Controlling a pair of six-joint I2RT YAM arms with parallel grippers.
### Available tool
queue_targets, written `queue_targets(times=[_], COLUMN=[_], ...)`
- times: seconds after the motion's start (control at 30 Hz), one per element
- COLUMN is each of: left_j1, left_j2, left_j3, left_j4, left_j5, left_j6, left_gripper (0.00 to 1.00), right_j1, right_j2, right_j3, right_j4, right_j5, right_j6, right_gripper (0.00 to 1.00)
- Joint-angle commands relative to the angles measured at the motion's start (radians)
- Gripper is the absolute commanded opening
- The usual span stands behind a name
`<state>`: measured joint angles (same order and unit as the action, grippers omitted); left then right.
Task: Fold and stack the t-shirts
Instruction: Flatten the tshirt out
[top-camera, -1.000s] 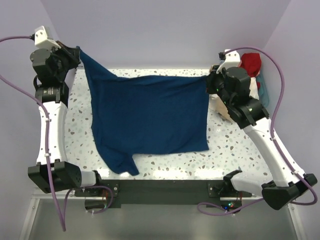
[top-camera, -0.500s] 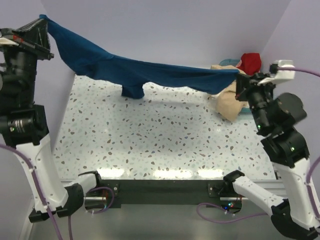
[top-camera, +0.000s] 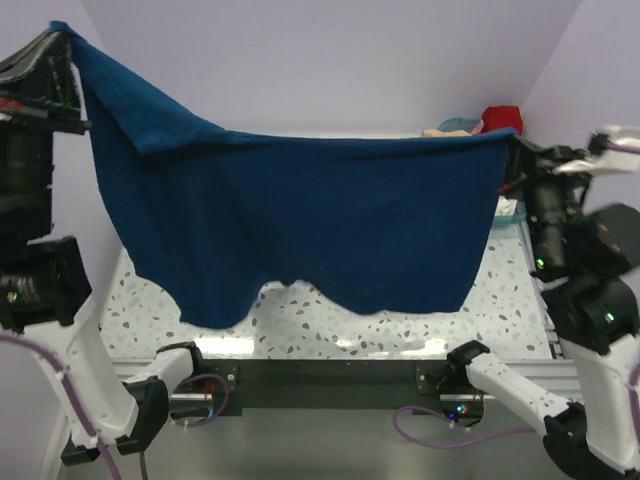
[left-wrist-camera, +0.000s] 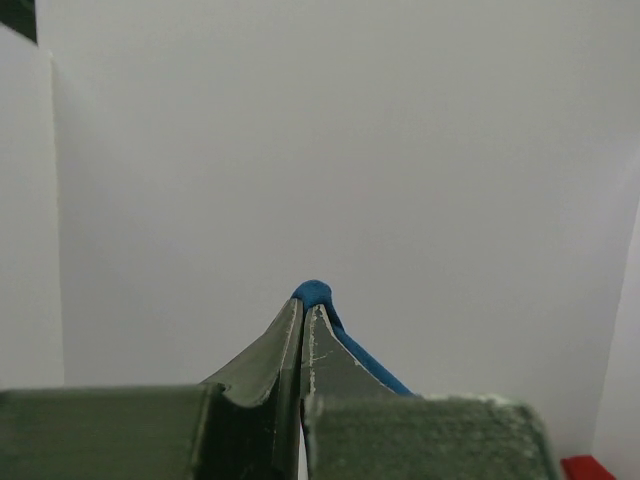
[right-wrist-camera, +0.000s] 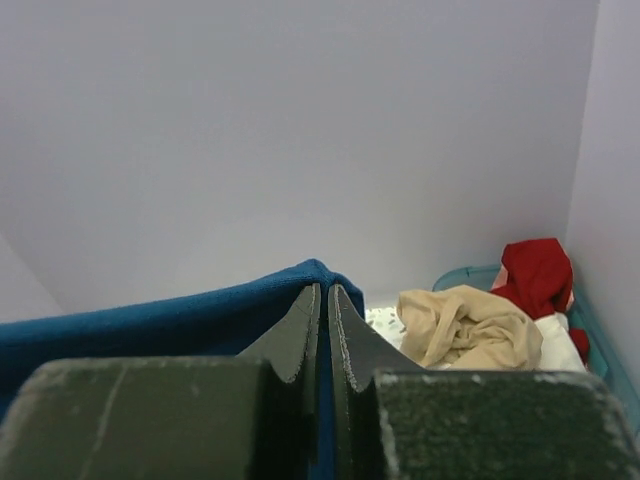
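The t-shirt (top-camera: 300, 220) is plain navy, the table (top-camera: 300, 325) speckled (basket (right-wrist-camera: 470, 273) teal).

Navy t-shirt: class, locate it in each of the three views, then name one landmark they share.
Top external: navy shirt spread wide across the middle.
Left wrist: small blue fold above the shut fingers.
Right wrist: blue band at lower left, pinched in the fingers.
Landmark: red shirt, at the right in every view.

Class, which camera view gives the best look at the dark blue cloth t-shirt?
Top external: the whole dark blue cloth t-shirt hangs spread out. Left wrist shows only a blue tip pinched in the left gripper; right wrist, just its top edge in the right gripper.
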<state>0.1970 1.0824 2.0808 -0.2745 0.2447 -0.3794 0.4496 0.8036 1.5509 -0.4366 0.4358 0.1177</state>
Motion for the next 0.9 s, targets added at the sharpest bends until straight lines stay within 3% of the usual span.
queue_targets(times=[0.0, 0.13, 0.17, 0.27, 0.3, 0.37, 0.4, 0.5, 0.6, 0.87], left_j1=[0.007, 0.007, 0.002, -0.016, -0.03, -0.045, -0.056, -0.108, -0.154, -0.246], left_j2=[0.146, 0.302, 0.347, 0.532, 0.615, 0.681, 0.723, 0.737, 0.667, 0.472], left_j3=[-0.177, -0.442, -0.468, -0.498, -0.483, -0.453, -0.44, -0.471, -0.629, -1.117], left_j4=[0.093, 0.254, 0.291, 0.346, 0.348, 0.324, 0.302, 0.276, 0.276, 0.422], left_j5=[0.034, 0.094, 0.122, 0.14, 0.136, 0.105, 0.09, 0.035, -0.042, -0.061], left_j6=[-0.026, -0.036, -0.042, -0.033, -0.03, -0.004, 0.003, 0.036, 0.043, -0.048], left_gripper=[0.0, 0.02, 0.07, 0.4, 0.54, 0.67, 0.78, 0.84, 0.85, 0.85], right_j1=[-0.003, -0.02, -0.029, -0.095, -0.127, -0.152, -0.157, -0.157, -0.154, -0.115], right_j2=[0.172, 0.347, 0.391, 0.569, 0.676, 0.785, 0.846, 0.985, 0.984, 0.8], right_j3=[-0.073, -0.15, -0.164, -0.169, -0.143, -0.085, -0.01, 0.051, -0.033, -0.333], right_j4=[0.058, 0.175, 0.199, 0.251, 0.266, 0.247, 0.228, 0.188, 0.235, 0.309], right_j5=[0.095, 0.138, 0.132, 0.052, 0.031, -0.017, -0.037, -0.095, -0.152, -0.328], right_j6=[-0.036, -0.026, -0.01, 0.028, 0.045, 0.05, 0.037, 0.022, 0.048, 0.129], right_gripper=[0.0, 0.0, 0.0, 0.0, 0.21, 0.53, 0.76, 0.92, 0.98, 0.99])
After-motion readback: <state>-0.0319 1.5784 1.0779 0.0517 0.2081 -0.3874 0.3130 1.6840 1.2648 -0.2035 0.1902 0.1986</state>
